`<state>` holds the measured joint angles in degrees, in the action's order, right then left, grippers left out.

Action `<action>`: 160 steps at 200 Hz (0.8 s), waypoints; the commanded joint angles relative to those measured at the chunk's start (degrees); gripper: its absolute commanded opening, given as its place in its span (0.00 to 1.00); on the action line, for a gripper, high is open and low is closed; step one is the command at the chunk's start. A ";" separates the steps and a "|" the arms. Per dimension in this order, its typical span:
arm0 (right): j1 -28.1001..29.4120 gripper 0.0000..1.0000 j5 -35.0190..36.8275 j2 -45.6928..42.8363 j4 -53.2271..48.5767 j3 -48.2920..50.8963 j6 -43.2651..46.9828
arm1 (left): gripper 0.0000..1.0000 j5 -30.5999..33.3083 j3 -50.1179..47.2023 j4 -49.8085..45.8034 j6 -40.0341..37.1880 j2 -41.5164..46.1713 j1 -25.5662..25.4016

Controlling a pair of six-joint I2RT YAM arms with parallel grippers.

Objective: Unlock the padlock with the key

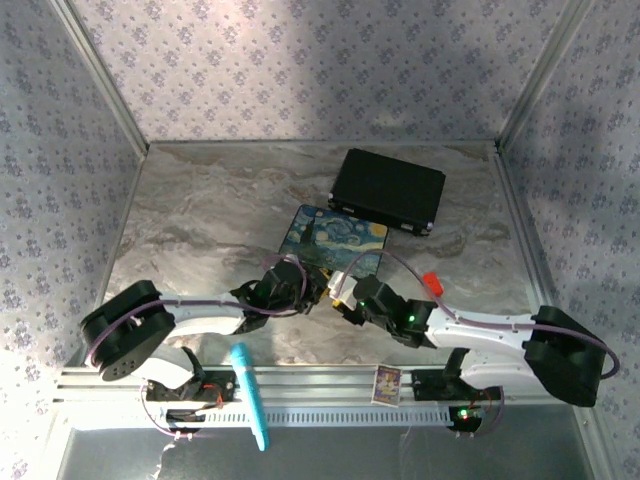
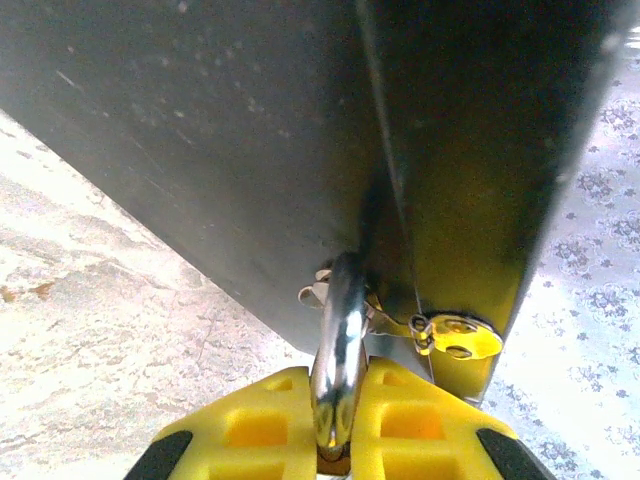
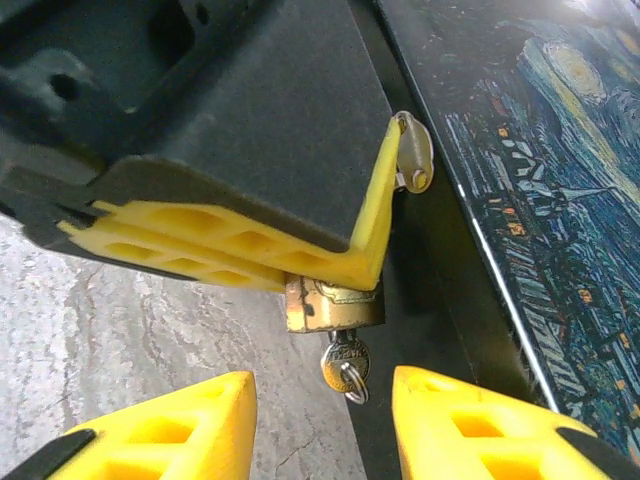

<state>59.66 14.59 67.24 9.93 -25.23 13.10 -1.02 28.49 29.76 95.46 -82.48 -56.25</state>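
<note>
The brass padlock (image 3: 333, 305) hangs in the air with the key (image 3: 345, 362) stuck in its underside, a small ring on the key's head. My left gripper (image 2: 338, 400) is shut on the padlock's silver shackle (image 2: 340, 330); its yellow fingers (image 3: 250, 255) show above the lock body in the right wrist view. My right gripper (image 3: 320, 388) is open, one finger on each side of the key and just short of it, touching nothing. In the top view both grippers meet at mid-table, left (image 1: 312, 283) and right (image 1: 347, 300), with the padlock (image 1: 337, 289) between them.
A Starry Night painted box (image 1: 333, 238) lies just behind the grippers, with a black case (image 1: 388, 190) further back. A red block (image 1: 432, 283) sits just behind the right arm. A blue pen (image 1: 250, 395) and a small card (image 1: 387, 383) lie by the near rail. The box's clasp sits beside the left finger.
</note>
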 commanded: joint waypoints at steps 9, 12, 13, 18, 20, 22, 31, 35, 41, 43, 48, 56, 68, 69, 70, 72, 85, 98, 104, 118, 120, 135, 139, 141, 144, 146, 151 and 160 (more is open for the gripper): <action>-0.99 0.39 2.98 1.95 1.24 -2.52 2.52 | 0.00 -3.29 0.58 0.83 -1.23 2.82 -0.51; -1.12 0.39 2.77 2.13 1.12 -2.53 2.58 | 0.00 -3.21 0.52 0.83 -1.28 2.97 -0.53; -1.12 0.39 2.75 2.25 1.09 -2.53 2.65 | 0.00 -3.21 0.52 0.83 -1.26 2.95 -0.53; -1.23 0.38 2.64 2.63 0.67 -2.88 2.79 | 0.00 -3.27 0.51 0.76 -1.45 3.09 -0.57; -1.22 0.37 2.70 2.76 0.45 -2.91 2.80 | 0.00 -3.22 0.56 0.68 -1.49 3.13 -0.61; -1.26 0.37 2.79 2.84 0.33 -3.03 2.80 | 0.00 -3.25 0.59 0.57 -1.55 3.18 -0.61; -1.33 0.35 2.88 3.11 0.28 -3.33 2.76 | 0.00 -3.29 0.77 0.22 -1.75 3.30 -0.78; -1.45 0.35 2.74 3.07 0.70 -3.25 2.80 | 0.00 -3.33 0.89 0.01 -1.84 3.33 -0.87; -1.63 0.34 2.29 2.81 1.50 -2.95 2.80 | 0.00 -3.58 0.95 -0.09 -1.76 3.29 -0.96; -1.71 0.33 2.15 2.76 1.85 -2.80 2.80 | 0.00 -3.60 0.95 -0.02 -1.77 3.33 -1.01; -1.95 0.31 1.83 2.64 2.36 -2.80 2.80 | 0.00 -3.84 0.93 0.19 -1.77 3.25 -1.12; -2.49 0.29 0.89 2.63 2.72 -2.80 2.65 | 0.00 -4.03 0.95 0.29 -1.52 3.21 -1.38; -3.61 0.22 -0.96 2.79 2.57 -3.24 2.54 | 0.00 -4.42 0.97 0.90 -1.50 3.02 -1.88; -3.78 0.21 -1.14 2.84 2.56 -3.33 2.54 | 0.00 -4.43 1.01 0.91 -1.50 2.98 -1.91; -3.90 0.21 -1.27 2.87 2.51 -3.37 2.54 | 0.00 -4.47 0.98 0.96 -1.50 3.00 -1.97; -4.17 0.20 -1.72 2.89 2.43 -3.47 2.54 | 0.00 -4.57 1.03 0.99 -1.57 2.95 -2.01; -6.03 0.15 -5.11 2.93 1.11 -4.06 2.46 | 0.00 -5.00 1.04 0.93 -1.91 2.96 -2.20; -8.44 0.14 -10.50 2.64 -0.24 -4.38 1.74 | 0.00 -5.08 0.66 0.59 -2.05 3.08 -2.20; -9.45 0.14 -12.74 2.63 -0.45 -4.47 1.09 | 0.00 -5.05 0.37 0.56 -2.04 3.06 -2.20; -11.19 0.10 -16.45 2.87 -1.49 -4.90 -0.51 | 0.00 -5.05 -0.40 1.39 -1.81 2.79 -2.20; -11.51 0.10 -16.86 2.93 -1.74 -4.95 -0.70 | 0.00 -5.05 -0.51 1.54 -1.85 2.75 -2.20; -13.54 0.08 -20.97 3.18 -2.11 -5.18 -2.53 | 0.00 -4.97 -0.86 1.82 -1.88 2.41 -2.20; -14.15 0.07 -21.99 3.16 -2.03 -5.09 -2.93 | 0.00 -4.96 -0.89 1.89 -1.95 2.21 -2.24; -14.36 0.07 -22.50 3.27 -2.03 -5.05 -3.15 | 0.00 -5.03 -0.96 1.89 -2.01 2.16 -2.21; -14.70 0.07 -23.29 3.33 -2.02 -4.97 -3.37 | 0.00 -5.05 -0.96 1.85 -1.99 2.07 -2.20; -14.84 0.07 -23.80 3.38 -2.02 -4.99 -3.59 | 0.00 -5.05 -0.97 1.87 -2.04 1.99 -2.24; -15.45 0.07 -25.00 3.42 -2.02 -5.04 -4.18 | 0.00 -5.13 -0.98 1.88 -2.03 1.82 -2.20; -16.57 0.07 -27.08 3.52 -1.79 -5.14 -5.64 | 0.00 -5.24 -1.07 2.32 -2.09 1.47 -2.20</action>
<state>46.70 -8.03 69.95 7.92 -28.42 12.19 -0.67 27.66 29.78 94.96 -81.32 -56.40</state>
